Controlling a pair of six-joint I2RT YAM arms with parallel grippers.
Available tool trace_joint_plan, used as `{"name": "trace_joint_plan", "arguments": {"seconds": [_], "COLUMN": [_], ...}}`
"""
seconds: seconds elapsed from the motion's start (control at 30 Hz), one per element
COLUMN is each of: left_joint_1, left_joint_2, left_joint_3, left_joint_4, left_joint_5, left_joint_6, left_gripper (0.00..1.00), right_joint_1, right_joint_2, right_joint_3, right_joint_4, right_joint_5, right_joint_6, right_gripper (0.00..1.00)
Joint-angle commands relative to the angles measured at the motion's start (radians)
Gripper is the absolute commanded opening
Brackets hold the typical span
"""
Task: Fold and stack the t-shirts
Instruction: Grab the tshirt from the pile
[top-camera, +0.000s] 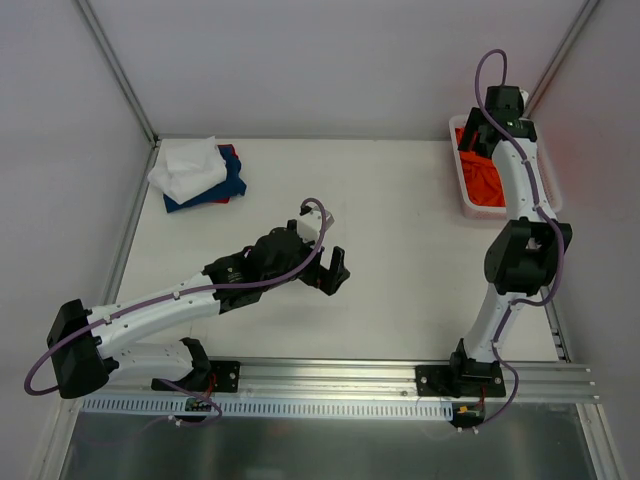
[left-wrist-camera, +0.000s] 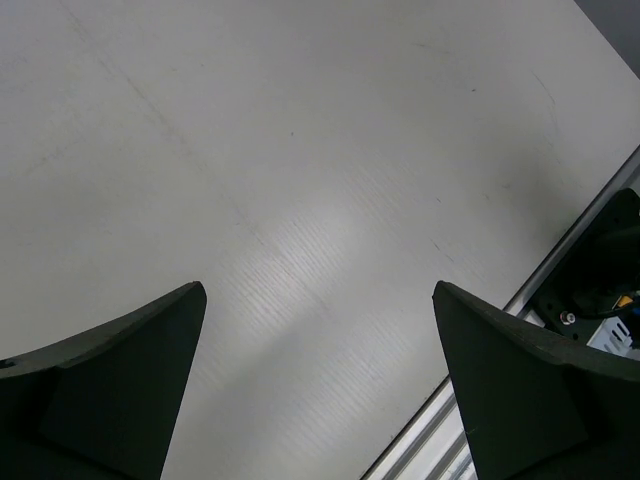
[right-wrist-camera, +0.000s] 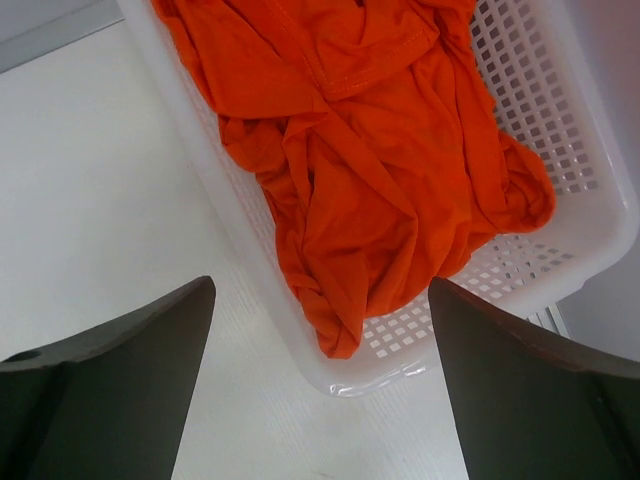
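A crumpled bright orange t-shirt (right-wrist-camera: 370, 160) lies in the white mesh basket (right-wrist-camera: 560, 250) at the table's far right; it also shows in the top view (top-camera: 482, 178). My right gripper (right-wrist-camera: 320, 300) hangs open and empty above the basket's near corner. A stack of folded shirts sits at the far left: a white one (top-camera: 188, 168) on top of a navy blue one (top-camera: 226, 186), with a sliver of crimson-pink at its edge. My left gripper (top-camera: 326, 270) is open and empty over the bare middle of the table, also shown in the left wrist view (left-wrist-camera: 320, 300).
The basket (top-camera: 468, 195) stands against the right wall. Grey walls close the table on the left, back and right. A metal rail (top-camera: 340, 378) with both arm bases runs along the near edge; it also shows in the left wrist view (left-wrist-camera: 560, 270).
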Motion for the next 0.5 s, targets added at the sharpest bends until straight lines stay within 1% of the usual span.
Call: {"name": "trace_joint_plan", "arguments": {"seconds": [0.0, 0.33, 0.47], "left_joint_1": [-0.011, -0.011, -0.009], "left_joint_2": [-0.004, 0.019, 0.021], "left_joint_3": [-0.007, 0.002, 0.004], "left_joint_4": [0.026, 0.026, 0.026], "left_joint_5": [-0.036, -0.041, -0.043], "left_joint_6": [0.03, 0.043, 0.043], "left_gripper": [0.99, 0.99, 0.99], "right_joint_1": [-0.024, -0.024, -0.027], "right_joint_2": [-0.003, 0.007, 0.013], "right_joint_3": [0.059, 0.086, 0.099], "right_joint_4": [-0.023, -0.014, -0.015], "right_joint_5": [-0.043, -0.06, -0.066], "right_joint_6": [0.025, 0.024, 0.021], "right_gripper": [0.93, 0.93, 0.95]}}
